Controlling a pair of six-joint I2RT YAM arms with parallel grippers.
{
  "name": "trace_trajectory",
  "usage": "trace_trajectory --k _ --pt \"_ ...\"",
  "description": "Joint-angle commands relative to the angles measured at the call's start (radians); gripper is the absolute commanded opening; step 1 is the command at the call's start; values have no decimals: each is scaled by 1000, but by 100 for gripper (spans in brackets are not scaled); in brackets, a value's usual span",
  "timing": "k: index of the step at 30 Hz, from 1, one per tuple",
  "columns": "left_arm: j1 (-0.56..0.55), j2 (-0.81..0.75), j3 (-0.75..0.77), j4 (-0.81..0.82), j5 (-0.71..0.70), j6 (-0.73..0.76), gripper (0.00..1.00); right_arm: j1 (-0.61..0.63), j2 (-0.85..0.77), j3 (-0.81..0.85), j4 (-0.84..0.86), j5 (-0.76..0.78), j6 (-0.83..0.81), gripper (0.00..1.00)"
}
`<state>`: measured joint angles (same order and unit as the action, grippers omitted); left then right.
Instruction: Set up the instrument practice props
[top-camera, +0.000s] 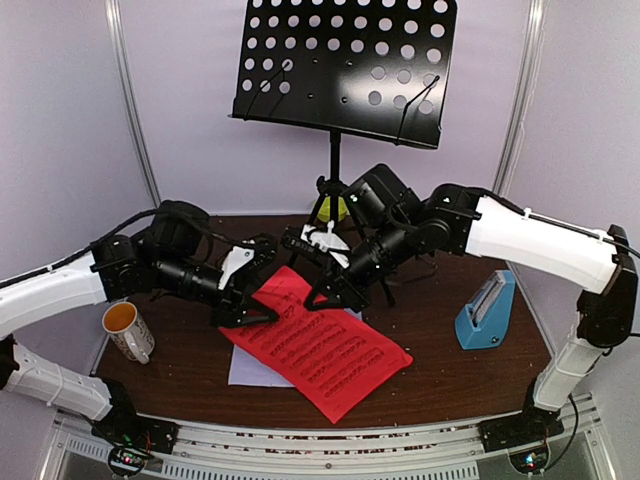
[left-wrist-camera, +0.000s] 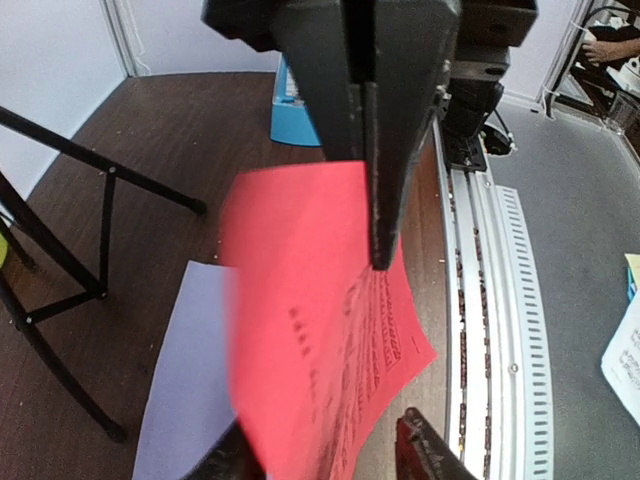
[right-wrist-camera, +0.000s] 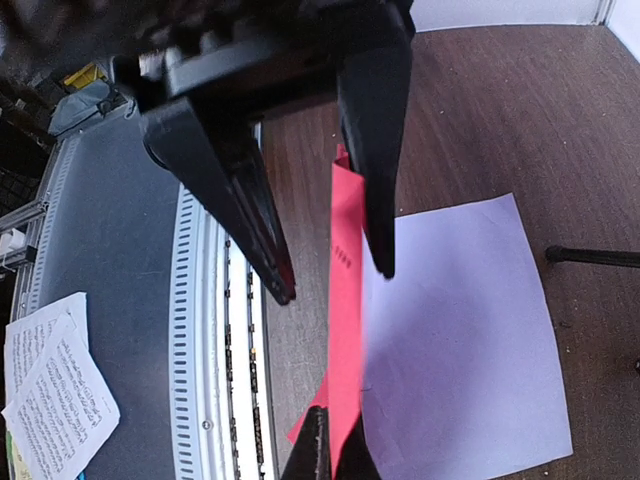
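The red music sheet (top-camera: 320, 355) is held slanted above the white sheet (top-camera: 245, 368) at the table's middle. My right gripper (top-camera: 322, 298) is shut on the red sheet's far edge, which shows edge-on in the right wrist view (right-wrist-camera: 345, 300). My left gripper (top-camera: 250, 318) is open, its fingers either side of the sheet's left corner (left-wrist-camera: 300, 300). The black perforated music stand (top-camera: 345, 65) stands at the back on its tripod. The blue metronome (top-camera: 487, 312) stands at the right.
A white mug (top-camera: 128, 330) stands at the left near my left arm. Something yellow-green (top-camera: 340, 208) sits behind the stand's pole. Tripod legs (left-wrist-camera: 110, 170) spread close behind both grippers. A metal rail (left-wrist-camera: 480, 300) runs along the table's front edge.
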<state>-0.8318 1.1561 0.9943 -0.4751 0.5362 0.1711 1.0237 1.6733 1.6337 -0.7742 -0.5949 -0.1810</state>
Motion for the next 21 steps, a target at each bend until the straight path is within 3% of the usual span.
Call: trace_trajectory --k 1,3,4,8,12,15,21 --pt "-29 31 63 39 -29 11 23 8 -3 56 -21 44 0 0" --pt "-28 -1 46 104 -61 -46 3 5 -25 39 7 73 24 8" --pt "-24 -27 25 155 -70 -80 0 0 -45 16 36 94 49 14" --pt "36 -107 -38 330 -28 -216 0 -58 -152 -131 207 142 190 56" --pt "115 -148 -58 420 50 -304 0 -152 -338 -376 518 134 339 95" --pt "179 -170 -71 501 114 -383 0 -246 -450 -525 696 101 427 100" --pt "206 -155 -16 567 180 -457 0 -313 -494 -596 812 13 493 100"
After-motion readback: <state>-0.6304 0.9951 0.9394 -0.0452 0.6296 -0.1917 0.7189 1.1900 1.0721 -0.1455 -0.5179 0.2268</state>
